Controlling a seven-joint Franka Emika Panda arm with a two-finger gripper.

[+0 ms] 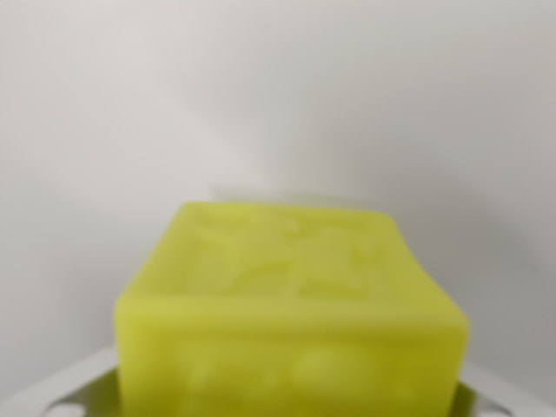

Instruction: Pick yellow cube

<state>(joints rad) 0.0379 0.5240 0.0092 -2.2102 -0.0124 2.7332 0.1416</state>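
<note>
The yellow cube [291,304] fills the lower middle of the wrist view, very close and blurred, with faint raised shapes on its top and front faces. White parts of my gripper [291,395] show at the bottom corners. One finger [61,391] presses against the cube on the wrist view's left and the other finger [508,391] on the right, so the gripper is shut on the cube. The fingertips themselves are hidden by the cube and the frame's edge.
A plain pale grey-white surface [278,95] lies behind and around the cube. A faint pale shadow band runs just past the cube's far top edge.
</note>
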